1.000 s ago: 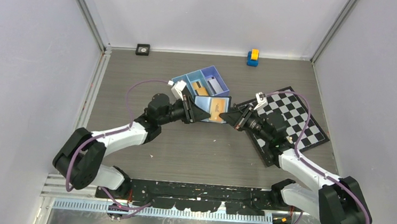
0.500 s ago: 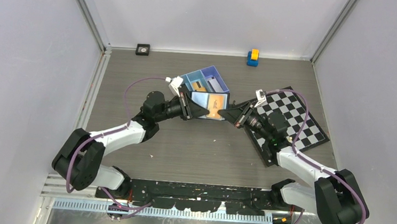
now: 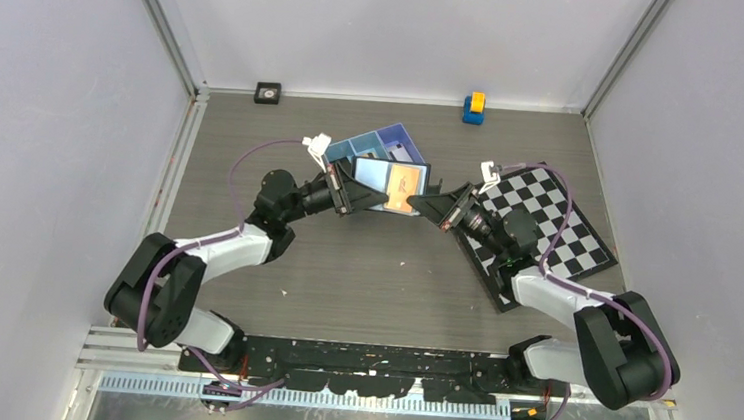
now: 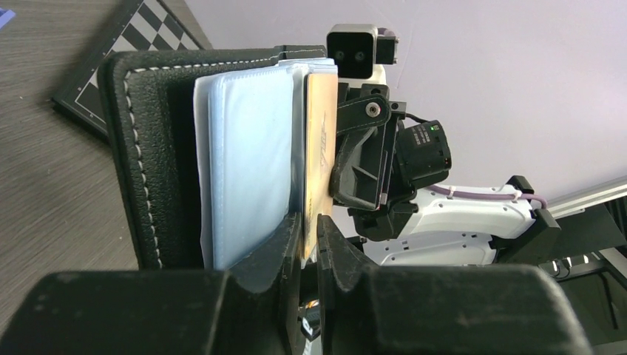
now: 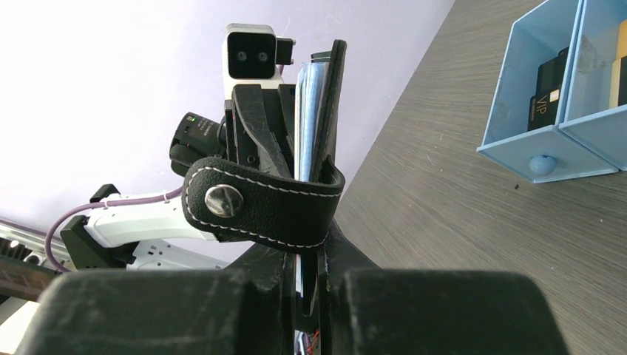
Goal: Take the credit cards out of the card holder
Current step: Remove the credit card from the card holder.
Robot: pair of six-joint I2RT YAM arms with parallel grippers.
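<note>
Hanging mid-frame in the top view, the open card holder [image 3: 371,175] is strung between left gripper [image 3: 381,203] and right gripper [image 3: 418,206]. From the left wrist, nearly closed jaws pinch the orange-gold credit card [image 4: 320,148] by its lower end, long axis running straight up-frame from the claw. From the right wrist, that claw clamps the holder's black cover beneath the strap tab [image 5: 259,203].

You had open table [image 3: 373,270] on the near side of the card holder [image 3: 371,177]; the blue tray [image 3: 401,134] crowded just behind it, the chequered board [image 3: 568,220] to its right.
</note>
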